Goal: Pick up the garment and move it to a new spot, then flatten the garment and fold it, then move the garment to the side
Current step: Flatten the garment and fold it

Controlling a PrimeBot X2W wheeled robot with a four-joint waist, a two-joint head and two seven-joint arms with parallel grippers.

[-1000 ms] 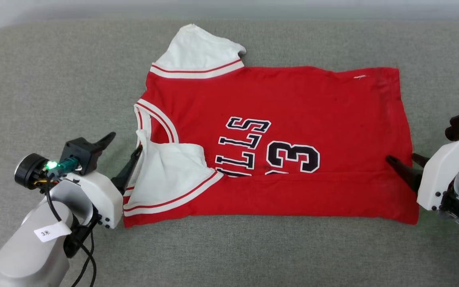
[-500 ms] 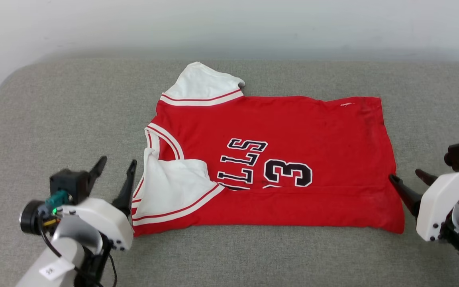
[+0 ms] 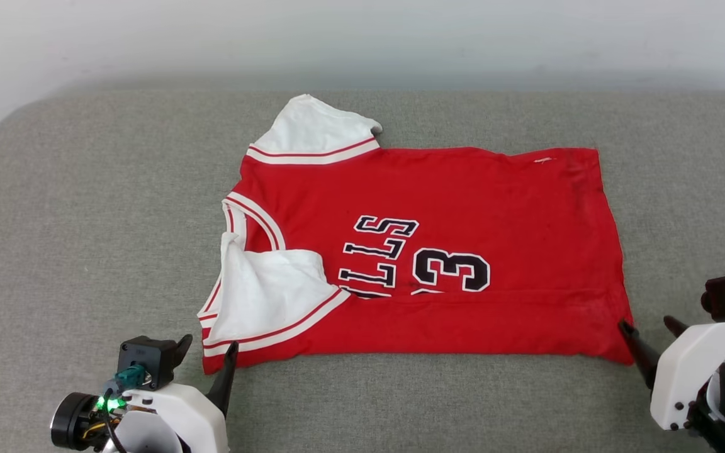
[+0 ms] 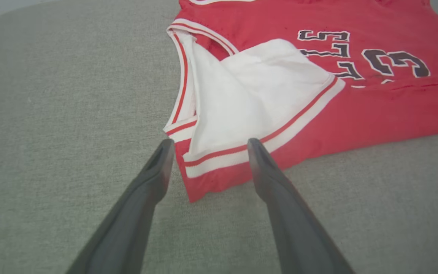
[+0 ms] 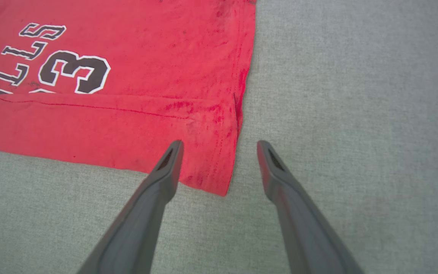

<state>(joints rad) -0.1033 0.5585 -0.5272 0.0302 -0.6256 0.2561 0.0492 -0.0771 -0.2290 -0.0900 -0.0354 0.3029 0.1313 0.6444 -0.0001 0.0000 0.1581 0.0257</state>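
Observation:
The garment [image 3: 463, 195] is a red jersey spread flat on a grey cushion, collar to the left and hem to the right. Its near long edge is folded over, covering part of the black print. One white sleeve [image 3: 274, 286] lies folded onto the front; the other [image 3: 312, 129] sticks out at the back. My left gripper [image 3: 208, 346] stands open just off the near-left corner, its fingers straddling that corner [image 4: 194, 190] above it. My right gripper [image 3: 644, 322] is open beside the near-right hem corner [image 5: 219, 182]. Neither holds anything.
The grey cushion [image 3: 85, 220] stretches wide on every side of the jersey, with a rounded far-left corner. A pale wall [image 3: 362, 38] runs behind its back edge. Bare cushion lies in front of the jersey and to its left and right.
The head camera has tilted up, bringing the wall into view. Both open grippers have drawn back toward me, the left one from the collar and sleeve to the near-left corner. The jersey has not shifted.

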